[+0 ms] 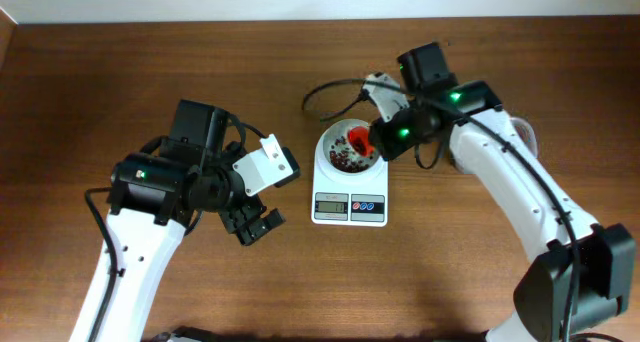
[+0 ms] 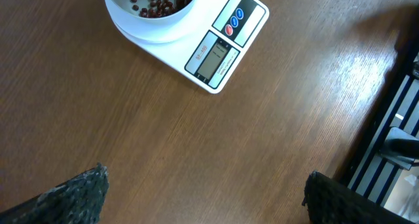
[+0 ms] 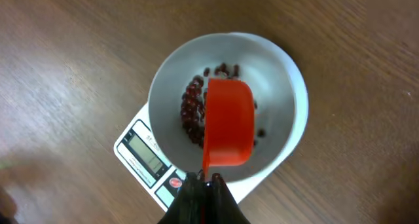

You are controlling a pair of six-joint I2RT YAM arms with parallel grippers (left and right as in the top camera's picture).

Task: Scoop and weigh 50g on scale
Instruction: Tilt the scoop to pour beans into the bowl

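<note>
Two grippers: right gripper [image 3: 206, 183] pinching the handle of a red scoop [image 3: 228, 122], held over the bowl [image 3: 163, 86] of the scale [image 1: 349, 208], beans [image 3: 193, 116] inside; left gripper [image 1: 255, 225] spread wide, empty, left of the scale.

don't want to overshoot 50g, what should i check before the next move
1. Grip on the scoop: right jaws shut on its handle. ok
2. Scoop over the bowl: it sits inside the rim. ok
3. Beans contained: they lie in the bowl, none seen on the table. ok
4. Reading on the scale: the display is too small to read. cannot tell
5. Scoop emptied: its inside is hidden from the wrist view. cannot tell
6. Left jaws off the scale: open, over bare table beside it. ok
</note>
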